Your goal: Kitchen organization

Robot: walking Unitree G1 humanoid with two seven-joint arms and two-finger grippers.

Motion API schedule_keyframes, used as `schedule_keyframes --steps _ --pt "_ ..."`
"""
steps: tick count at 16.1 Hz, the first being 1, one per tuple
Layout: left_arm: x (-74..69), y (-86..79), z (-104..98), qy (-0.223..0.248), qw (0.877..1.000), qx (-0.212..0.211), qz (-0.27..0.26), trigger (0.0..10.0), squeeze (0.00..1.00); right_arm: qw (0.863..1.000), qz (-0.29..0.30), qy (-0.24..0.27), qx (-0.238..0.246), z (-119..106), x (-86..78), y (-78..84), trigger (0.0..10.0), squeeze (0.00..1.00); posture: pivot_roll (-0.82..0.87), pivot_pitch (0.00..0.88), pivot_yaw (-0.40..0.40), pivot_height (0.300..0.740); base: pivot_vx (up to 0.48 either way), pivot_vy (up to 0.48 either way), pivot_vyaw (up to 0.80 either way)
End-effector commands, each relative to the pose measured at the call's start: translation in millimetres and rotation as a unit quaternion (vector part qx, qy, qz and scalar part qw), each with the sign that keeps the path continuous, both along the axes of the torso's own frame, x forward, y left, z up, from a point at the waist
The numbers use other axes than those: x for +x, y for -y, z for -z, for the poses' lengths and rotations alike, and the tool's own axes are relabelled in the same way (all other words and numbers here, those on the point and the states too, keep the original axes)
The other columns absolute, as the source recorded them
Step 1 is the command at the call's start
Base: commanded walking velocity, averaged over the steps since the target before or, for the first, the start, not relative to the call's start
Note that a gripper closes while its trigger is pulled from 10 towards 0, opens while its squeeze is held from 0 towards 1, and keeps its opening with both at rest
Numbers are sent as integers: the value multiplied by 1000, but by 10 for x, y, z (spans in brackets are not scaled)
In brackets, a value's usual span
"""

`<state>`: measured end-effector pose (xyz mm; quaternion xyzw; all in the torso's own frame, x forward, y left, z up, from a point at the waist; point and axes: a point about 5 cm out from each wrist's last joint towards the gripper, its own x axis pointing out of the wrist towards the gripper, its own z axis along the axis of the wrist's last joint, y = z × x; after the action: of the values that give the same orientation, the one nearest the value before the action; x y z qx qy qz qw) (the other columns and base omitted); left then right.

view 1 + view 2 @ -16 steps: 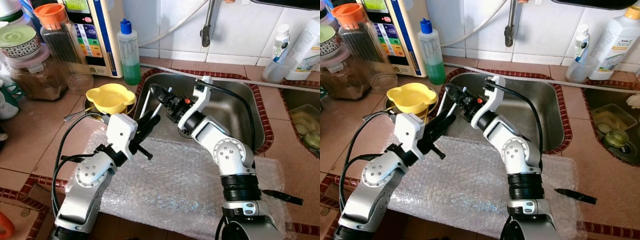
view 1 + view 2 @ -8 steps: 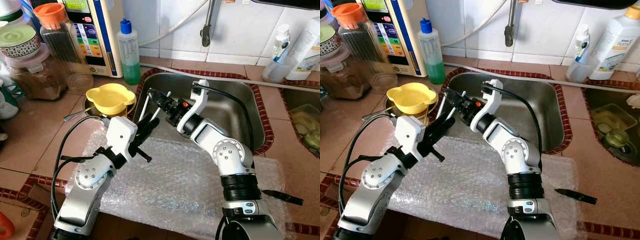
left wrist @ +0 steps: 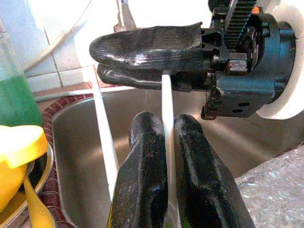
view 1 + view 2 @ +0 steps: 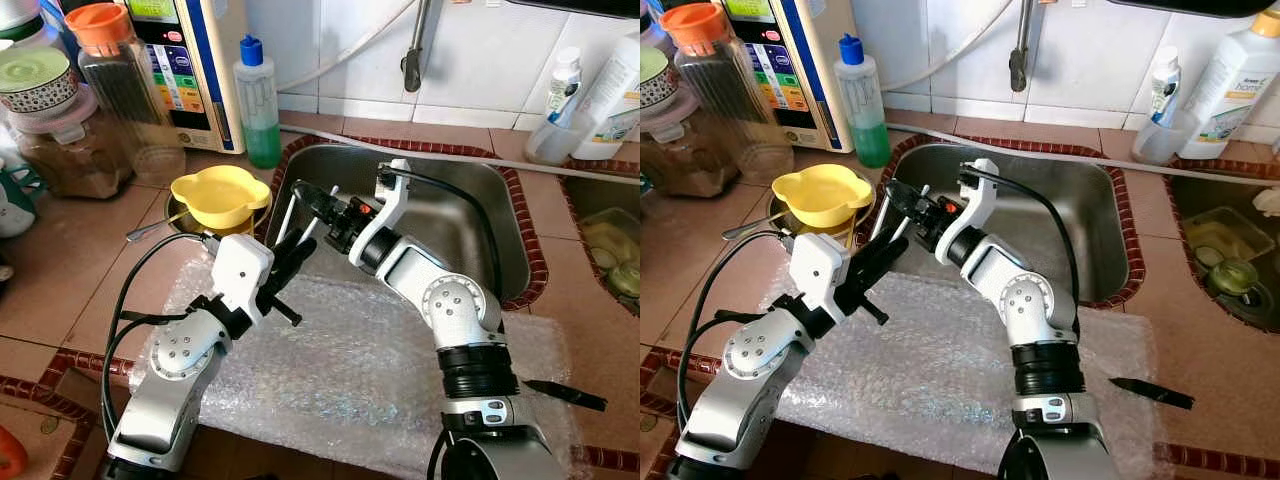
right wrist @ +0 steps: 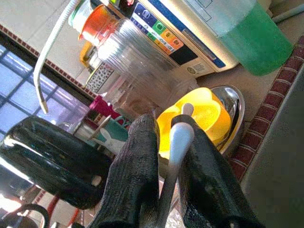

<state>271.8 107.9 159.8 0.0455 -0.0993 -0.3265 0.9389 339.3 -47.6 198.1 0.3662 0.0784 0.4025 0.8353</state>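
Kitchen counter beside a sink (image 4: pixel 450 215): both grippers, left (image 4: pixel 300 243) and right (image 4: pixel 312 197), pinch one white utensil (image 3: pixel 167 107) (a handover). It may drop if either releases early.

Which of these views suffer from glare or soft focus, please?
Left wrist view: glare off the wall blows out the top, and the near left pincer is soft. Right wrist view: the right pincer is blurred, with bright highlights. Both eye views: evenly lit, sharp, with mild sheen on the sink and bubble wrap.
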Motion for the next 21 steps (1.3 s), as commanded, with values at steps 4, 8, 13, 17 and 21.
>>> schedule_keyframes --steps 4,8,13,17,21 --pt "-21 68 -122 35 999 -9 19 10000 0 999 20 -35 -9 114 29 44 0 0 -160 152 38 740 0 0 0" --pt "-14 58 -141 36 999 -23 18 10000 1000 999 45 -24 -10 94 58 80 0 0 -157 151 39 740 0 0 0" --pt "-13 44 -167 47 998 -27 17 10000 1000 996 89 14 -6 -37 123 131 0 0 -155 148 39 740 0 0 0" --pt "-25 20 -155 45 998 -26 20 10000 1000 988 143 50 -2 -203 214 284 0 0 -155 146 41 740 0 0 0" --pt "-46 -32 -70 25 999 -8 34 10000 1000 962 210 142 -104 -319 298 658 0 0 -154 147 42 740 0 0 0"
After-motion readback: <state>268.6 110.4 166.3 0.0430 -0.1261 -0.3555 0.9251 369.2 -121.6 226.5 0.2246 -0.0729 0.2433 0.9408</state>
